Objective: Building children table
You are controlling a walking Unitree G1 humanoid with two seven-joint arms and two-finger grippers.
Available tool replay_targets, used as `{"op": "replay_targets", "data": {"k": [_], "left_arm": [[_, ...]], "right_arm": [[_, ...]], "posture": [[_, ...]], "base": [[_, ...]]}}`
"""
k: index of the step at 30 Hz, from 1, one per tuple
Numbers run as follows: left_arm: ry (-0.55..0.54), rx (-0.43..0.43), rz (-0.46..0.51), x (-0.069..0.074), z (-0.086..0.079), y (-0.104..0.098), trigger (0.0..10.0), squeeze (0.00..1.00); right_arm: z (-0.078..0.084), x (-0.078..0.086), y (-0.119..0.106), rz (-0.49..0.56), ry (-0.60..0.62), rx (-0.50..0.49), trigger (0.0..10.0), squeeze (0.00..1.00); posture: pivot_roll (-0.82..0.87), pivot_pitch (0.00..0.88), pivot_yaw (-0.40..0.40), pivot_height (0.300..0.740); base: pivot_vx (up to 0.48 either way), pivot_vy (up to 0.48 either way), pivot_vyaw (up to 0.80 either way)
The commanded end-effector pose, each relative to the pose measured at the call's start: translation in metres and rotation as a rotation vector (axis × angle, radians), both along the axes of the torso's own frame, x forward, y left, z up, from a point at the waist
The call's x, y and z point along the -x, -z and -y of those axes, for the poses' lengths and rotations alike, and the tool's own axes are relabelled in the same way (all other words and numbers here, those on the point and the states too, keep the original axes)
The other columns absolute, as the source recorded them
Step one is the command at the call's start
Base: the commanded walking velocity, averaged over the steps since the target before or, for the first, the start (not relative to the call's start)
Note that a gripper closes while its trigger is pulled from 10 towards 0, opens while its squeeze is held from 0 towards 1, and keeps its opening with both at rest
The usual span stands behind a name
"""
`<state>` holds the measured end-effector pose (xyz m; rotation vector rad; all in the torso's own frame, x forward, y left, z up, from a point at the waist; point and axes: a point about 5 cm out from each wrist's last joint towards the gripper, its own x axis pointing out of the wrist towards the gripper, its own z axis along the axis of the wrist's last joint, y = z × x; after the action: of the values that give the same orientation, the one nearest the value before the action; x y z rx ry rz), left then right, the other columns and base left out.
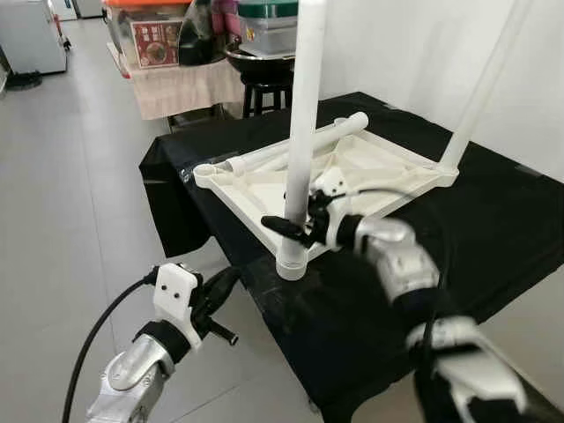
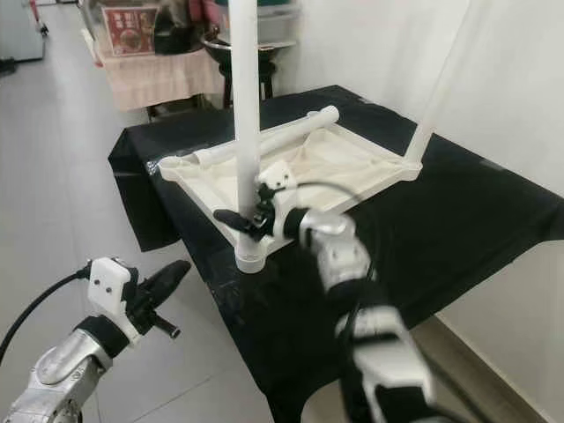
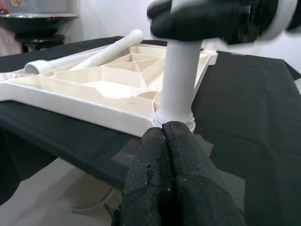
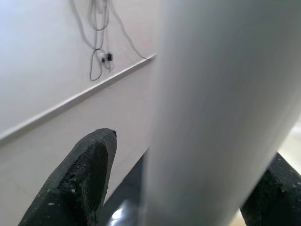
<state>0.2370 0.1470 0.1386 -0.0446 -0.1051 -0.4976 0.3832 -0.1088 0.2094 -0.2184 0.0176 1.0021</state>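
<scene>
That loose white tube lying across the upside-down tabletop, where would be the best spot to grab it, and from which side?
Probably mid-length, from above. The loose tube lies flat and slanted across the upturned tabletop, one end at a corner socket, the other poking past the far rim. Its round body suits claw fingers straddling it crosswise. The left claw hangs free below the table edge; the right claw stands open around the upright leg.

Both upright legs run off the top edge, so no telling how tall they are: the near leg (image 1: 304,115) at 12 o'clock, the far leg (image 1: 483,84) toward 1 o'clock. The right gripper (image 1: 295,225) stands open around the near leg, and its far finger is hidden behind the leg. In the right wrist view that leg is just a blurry grey column. The shelf clutter (image 1: 159,35) at 11 o'clock includes plastic storage boxes.
</scene>
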Motion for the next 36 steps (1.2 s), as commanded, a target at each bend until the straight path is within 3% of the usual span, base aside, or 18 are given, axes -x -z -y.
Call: {"op": "replay_targets", "data": {"k": [1, 3, 4, 6, 7, 11, 13, 17, 26, 30, 31, 32, 33, 34, 36], "left_arm": [[0.002, 0.006, 0.004, 0.002, 0.001, -0.001, 10.0, 0.0], [0.002, 0.009, 0.004, 0.004, 0.002, -0.001, 10.0, 0.0], [0.002, 0.01, 0.004, 0.005, 0.002, -0.001, 10.0, 0.0], [0.003, 0.011, 0.004, 0.005, 0.002, -0.001, 10.0, 0.0], [0.005, 0.011, 0.003, 0.006, 0.003, -0.001, 10.0, 0.0], [0.008, 0.012, 0.003, 0.008, 0.004, -0.001, 10.0, 0.0], [0.009, 0.015, 0.001, 0.008, 0.004, -0.001, 10.0, 0.0], [0.011, 0.021, -0.001, 0.008, 0.005, 0.0, 10.0, 0.0], [0.013, 0.024, -0.002, 0.008, 0.003, -0.001, 10.0, 0.0], [0.01, 0.024, -0.003, 0.007, 0.0, -0.001, 10.0, 0.0], [0.011, 0.026, -0.004, 0.006, -0.003, -0.002, 10.0, 0.0], [0.011, 0.026, -0.004, 0.006, -0.003, -0.002, 10.0, 0.0], [0.012, 0.027, -0.004, 0.005, -0.004, -0.002, 10.0, 0.0], [0.012, 0.027, -0.004, 0.005, -0.004, -0.002, 10.0, 0.0], [0.01, 0.032, -0.004, 0.003, -0.005, -0.002, 10.0, 0.0]], "right_arm": [[-0.001, 0.001, 0.012, -0.047, -0.017, 0.011, 10.0, 0.0], [-0.002, -0.004, 0.01, -0.06, 0.017, 0.004, 10.0, 0.0], [-0.002, -0.006, 0.009, -0.07, 0.022, -0.014, 5.2, 0.0], [-0.004, -0.006, 0.008, -0.08, 0.017, -0.03, 5.2, 0.0], [-0.005, -0.006, 0.008, -0.091, -0.005, -0.041, 0.0, 0.0], [-0.007, -0.004, 0.009, -0.106, -0.054, -0.041, 0.0, 0.0], [-0.009, -0.002, 0.01, -0.125, -0.142, -0.049, 0.0, 0.0], [-0.005, -0.001, 0.011, -0.129, -0.154, -0.045, 0.0, 0.0], [0.011, -0.005, 0.019, -0.103, 0.001, -0.009, 0.0, 0.0], [0.02, -0.007, 0.034, -0.113, 0.235, 0.007, 0.0, 0.0], [0.025, -0.001, 0.052, -0.142, 0.73, -0.155, 0.0, 0.0], [0.025, -0.001, 0.052, -0.142, 0.73, -0.155, 0.0, 0.0], [0.029, 0.003, 0.057, -0.161, 0.859, -0.194, 0.0, 0.0], [0.029, 0.003, 0.057, -0.161, 0.859, -0.194, 0.0, 0.0], [0.0, 0.031, 0.078, -0.189, 0.76, -0.13, 0.0, 0.0]], "posture": [[0.05, 0.0, -0.05, 0.74], [0.05, 0.0, -0.051, 0.74], [0.05, 0.0, -0.051, 0.74], [0.05, 0.0, -0.051, 0.74], [0.06, 0.0, -0.053, 0.74], [0.06, 0.0, -0.056, 0.74], [0.05, 0.0, -0.058, 0.74], [0.04, 0.0, -0.056, 0.74], [0.02, 0.0, -0.031, 0.74], [0.01, 0.0, -0.028, 0.74], [-0.01, 0.0, -0.029, 0.74], [-0.01, 0.0, -0.029, 0.74], [-0.02, 0.0, -0.026, 0.74], [-0.02, 0.0, -0.026, 0.74], [-0.03, 0.0, -0.013, 0.74]], "base": [[0.0, 0.0, 0.0], [0.0, 0.0, 0.0], [0.0, 0.0, 0.0], [0.0, 0.0, 0.0], [0.0, 0.0, 0.0], [0.0, 0.0, 0.0], [0.0, 0.0, 0.0], [0.0, 0.0, 0.0], [0.0, 0.0, 0.0], [0.0, 0.0, 0.0], [0.0, 0.0, 0.0], [0.0, 0.0, 0.0], [0.0, 0.0, 0.0], [0.0, 0.0, 0.0], [0.0, 0.0, 0.0]]}}
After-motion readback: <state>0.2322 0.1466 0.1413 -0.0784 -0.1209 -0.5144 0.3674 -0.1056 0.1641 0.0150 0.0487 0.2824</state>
